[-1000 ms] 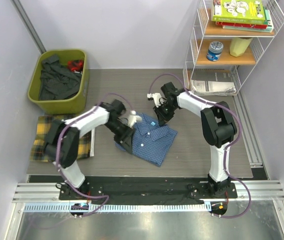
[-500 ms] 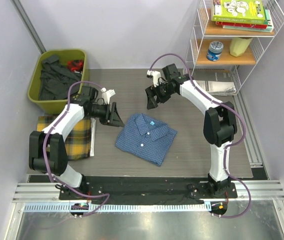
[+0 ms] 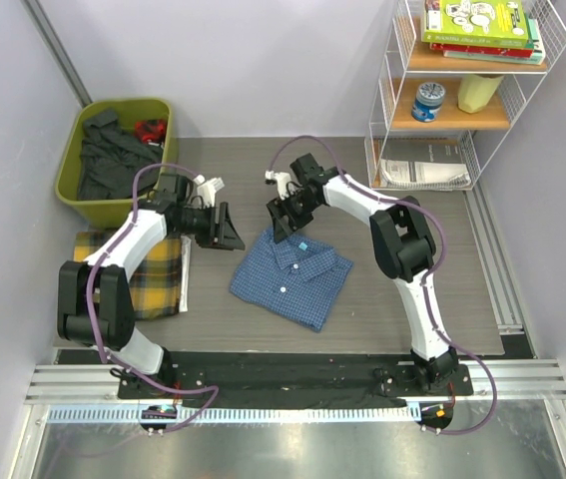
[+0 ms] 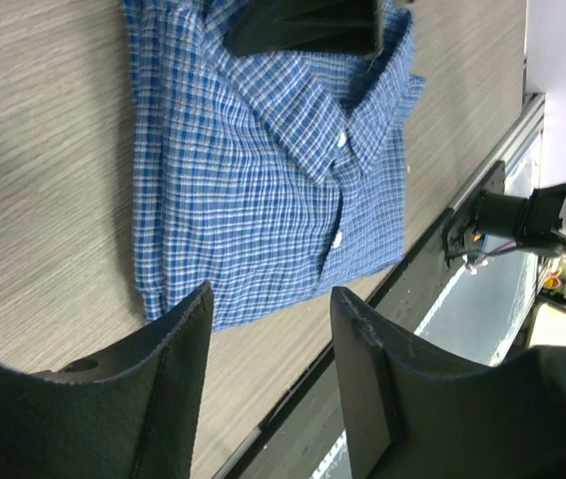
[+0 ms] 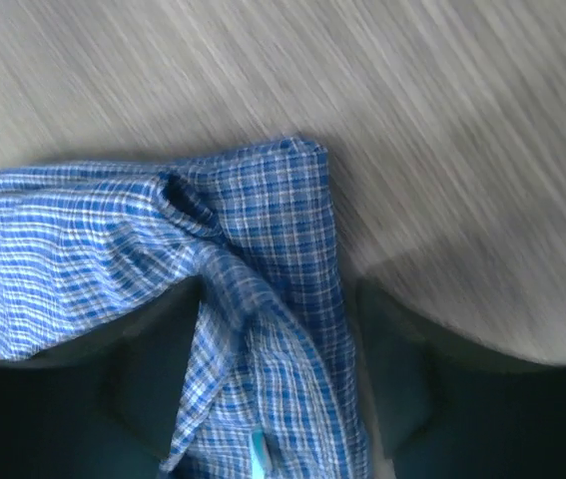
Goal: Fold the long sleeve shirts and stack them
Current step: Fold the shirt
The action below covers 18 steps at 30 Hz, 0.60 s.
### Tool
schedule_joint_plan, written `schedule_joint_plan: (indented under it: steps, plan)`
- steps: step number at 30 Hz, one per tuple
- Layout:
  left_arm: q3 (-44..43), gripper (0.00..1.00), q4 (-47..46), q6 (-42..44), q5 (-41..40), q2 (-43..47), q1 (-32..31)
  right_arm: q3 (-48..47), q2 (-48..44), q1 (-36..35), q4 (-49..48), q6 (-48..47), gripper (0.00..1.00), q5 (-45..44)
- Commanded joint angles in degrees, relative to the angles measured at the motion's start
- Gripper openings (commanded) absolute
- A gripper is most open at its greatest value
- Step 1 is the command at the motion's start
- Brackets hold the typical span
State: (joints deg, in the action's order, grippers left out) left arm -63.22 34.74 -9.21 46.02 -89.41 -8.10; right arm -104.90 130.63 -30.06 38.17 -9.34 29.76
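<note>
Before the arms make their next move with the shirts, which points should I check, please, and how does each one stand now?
1. Blue shirt folded, collar on top: ok.
2. Left pincer open and empty, beside the blue shirt: ok.
3. Right pincer open, over the collar end: ok.
4. Right pincer touching the cloth: cannot tell.
5. Yellow plaid shirt lying flat as the base of the stack: ok, it lies flat, with nothing stacked on it yet.
6. Shirts stacked: not ok, they lie apart on the table.
</note>
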Motion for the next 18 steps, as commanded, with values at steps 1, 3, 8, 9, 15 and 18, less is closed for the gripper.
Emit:
schedule_joint_plan:
  steps: [1,3,8,9,15,18]
  plan:
    - [4.6,0.5,-7.6,-5.9,1.1,0.4,2.4,-1.3,0.5,0.2,0.8,-4.4,0.41,4.1]
    - [8.8,0.49,-10.9,-11.1,1.8,1.7,3.2,0.8,-0.5,0.1,0.6,-5.7,0.25,7.3]
    - [17.1,0.56,-20.7,-14.7,4.3,4.9,2.6,8.4,-5.5,-0.9,-3.2,-8.6,0.01,14.9]
    - [18.7,0.57,-21.6,-14.5,4.3,5.2,2.4,9.4,-6.6,-0.9,-3.8,-9.3,0.01,15.8]
    - [20.6,0.73,-26.3,-10.7,1.8,2.7,0.7,11.4,-9.7,-0.9,-4.4,-11.3,0.02,19.0]
    - [19.8,0.8,-27.6,-8.2,2.6,-0.1,-1.4,12.0,-10.8,-0.9,-4.4,-12.8,0.02,19.3]
